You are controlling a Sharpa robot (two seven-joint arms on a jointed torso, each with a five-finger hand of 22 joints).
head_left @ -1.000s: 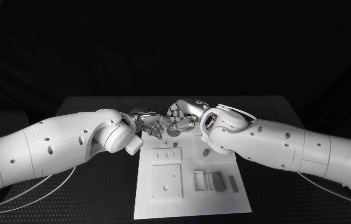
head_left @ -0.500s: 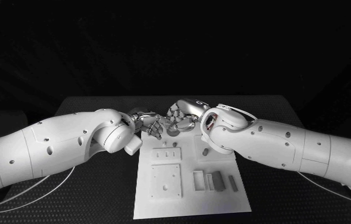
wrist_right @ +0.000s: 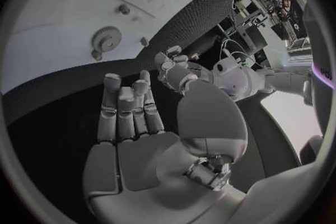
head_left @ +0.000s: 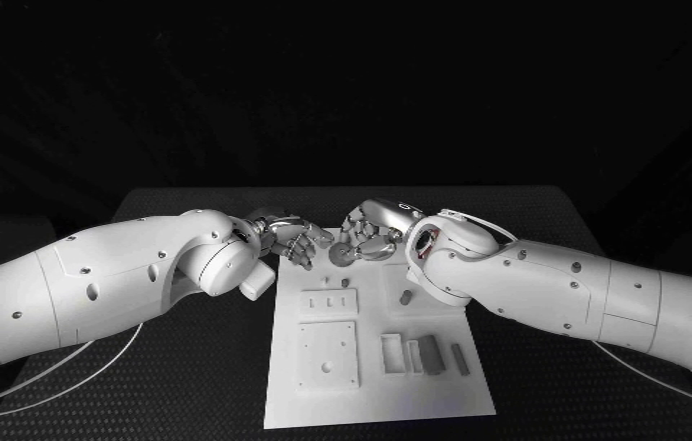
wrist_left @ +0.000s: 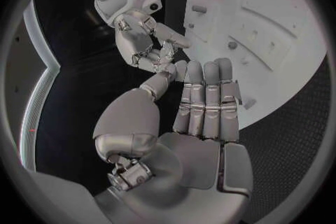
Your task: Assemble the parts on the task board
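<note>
The left arm reaches in over the black table, and its left hand hangs above the far left corner of the board. In the left wrist view its fingers lie straight and side by side with the thumb set apart, and the palm is bare, though the hand is mostly closed. Close beside it, just apart, the right hand hovers over the board's far edge at the end of the right arm. The right wrist view shows its fingers partly curled, the palm bare, so it is half open and grips nothing. The fingertips of the two hands face each other across a narrow gap.

The board lies flat in the middle of the table. On it, going left to right, sit a raised square block with a slotted strip beyond it, then several upright grey parts near the right side. A gear lies flat on the board near its edge, and a small peg stands further in.
</note>
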